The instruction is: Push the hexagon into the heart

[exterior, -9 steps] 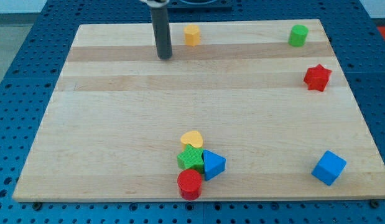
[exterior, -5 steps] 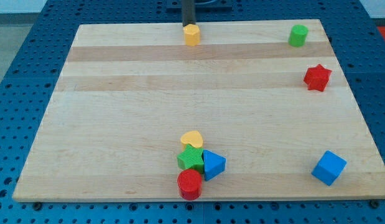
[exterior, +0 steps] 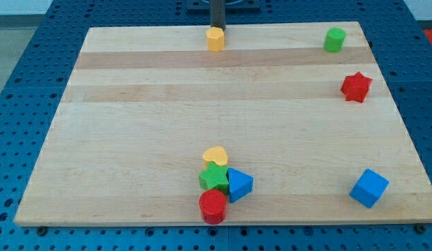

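A yellow hexagon block (exterior: 215,39) sits near the top edge of the wooden board (exterior: 132,125), at its middle. My tip (exterior: 218,26) stands right behind it, toward the view's top, close to or touching it. A yellow heart block (exterior: 216,155) lies far below, near the view's bottom centre, at the top of a small cluster of blocks.
Under the heart sit a green star (exterior: 214,177), a blue triangle (exterior: 239,184) and a red cylinder (exterior: 213,206), all touching. A green cylinder (exterior: 334,40) is at top right, a red star (exterior: 356,86) below it, a blue cube (exterior: 369,187) at bottom right.
My tip moved from left of the hexagon, up and to the right, to just behind it at the top edge. The blocks have not moved.
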### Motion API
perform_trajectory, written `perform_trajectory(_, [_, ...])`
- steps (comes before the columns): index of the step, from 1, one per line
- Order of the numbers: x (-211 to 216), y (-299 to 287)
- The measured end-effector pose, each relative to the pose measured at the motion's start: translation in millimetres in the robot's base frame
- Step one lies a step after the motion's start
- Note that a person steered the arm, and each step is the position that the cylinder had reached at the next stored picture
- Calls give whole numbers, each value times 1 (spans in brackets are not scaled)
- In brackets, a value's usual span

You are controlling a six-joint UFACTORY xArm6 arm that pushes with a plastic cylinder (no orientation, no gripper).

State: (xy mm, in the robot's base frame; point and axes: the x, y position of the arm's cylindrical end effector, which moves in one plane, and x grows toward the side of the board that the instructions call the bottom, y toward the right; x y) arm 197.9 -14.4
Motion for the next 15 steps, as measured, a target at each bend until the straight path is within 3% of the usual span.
perform_trajectory(1, [18, -1])
perform_trajectory(4, [197, -42])
perform_trajectory(8, [204, -54])
perform_trajectory(10, [273, -40])
perform_trajectory(13, [303, -38])
perform_trajectory(14, [271, -38])
perform_trajectory(15, [194, -21])
